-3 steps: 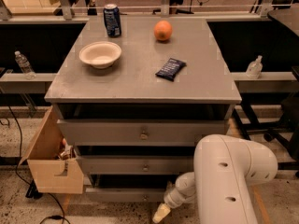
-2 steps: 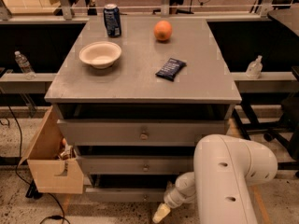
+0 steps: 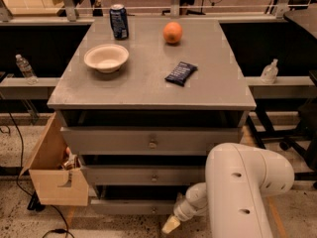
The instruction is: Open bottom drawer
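Observation:
The grey cabinet (image 3: 148, 83) has three drawer fronts stacked below its top. The bottom drawer (image 3: 124, 206) is the slim lowest panel near the floor, and its right end is covered by my arm. My white arm (image 3: 242, 187) fills the lower right of the camera view. It reaches down and left to the gripper (image 3: 171, 224), whose cream tip hangs just in front of and below the bottom drawer's front, right of its middle. I cannot tell whether the gripper touches the drawer or its knob. The middle drawer (image 3: 143, 175) and top drawer (image 3: 148, 142) look closed.
On the cabinet top sit a white bowl (image 3: 106, 57), a blue can (image 3: 119, 21), an orange (image 3: 173, 32) and a dark snack packet (image 3: 181, 73). An open cardboard box (image 3: 52, 175) stands against the cabinet's left side. Water bottles (image 3: 270, 72) stand on the side ledges. A cable (image 3: 20, 182) runs across the floor.

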Controlling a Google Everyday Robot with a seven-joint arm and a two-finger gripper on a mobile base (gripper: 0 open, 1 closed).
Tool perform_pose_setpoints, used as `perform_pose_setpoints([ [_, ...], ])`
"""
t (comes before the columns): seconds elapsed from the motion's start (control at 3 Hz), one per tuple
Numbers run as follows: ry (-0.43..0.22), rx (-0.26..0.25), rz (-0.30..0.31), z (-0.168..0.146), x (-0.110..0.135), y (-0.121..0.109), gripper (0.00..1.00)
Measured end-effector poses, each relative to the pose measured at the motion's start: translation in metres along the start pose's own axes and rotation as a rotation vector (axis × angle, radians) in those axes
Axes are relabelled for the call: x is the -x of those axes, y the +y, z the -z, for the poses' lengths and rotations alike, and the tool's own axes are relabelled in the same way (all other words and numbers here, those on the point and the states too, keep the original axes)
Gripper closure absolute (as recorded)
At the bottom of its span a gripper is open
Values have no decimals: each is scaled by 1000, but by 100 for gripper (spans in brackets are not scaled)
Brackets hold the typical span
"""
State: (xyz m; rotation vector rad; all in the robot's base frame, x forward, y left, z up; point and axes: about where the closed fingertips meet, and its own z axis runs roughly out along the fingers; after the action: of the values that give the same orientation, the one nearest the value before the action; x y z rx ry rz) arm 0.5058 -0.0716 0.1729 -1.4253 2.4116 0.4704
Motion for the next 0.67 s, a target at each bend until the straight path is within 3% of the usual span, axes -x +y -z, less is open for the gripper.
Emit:
perform_pose_setpoints([
  [0.33, 0, 0, 0, 2, 2, 0, 47],
  [0.67, 0, 0, 0, 8, 5, 0, 72],
])
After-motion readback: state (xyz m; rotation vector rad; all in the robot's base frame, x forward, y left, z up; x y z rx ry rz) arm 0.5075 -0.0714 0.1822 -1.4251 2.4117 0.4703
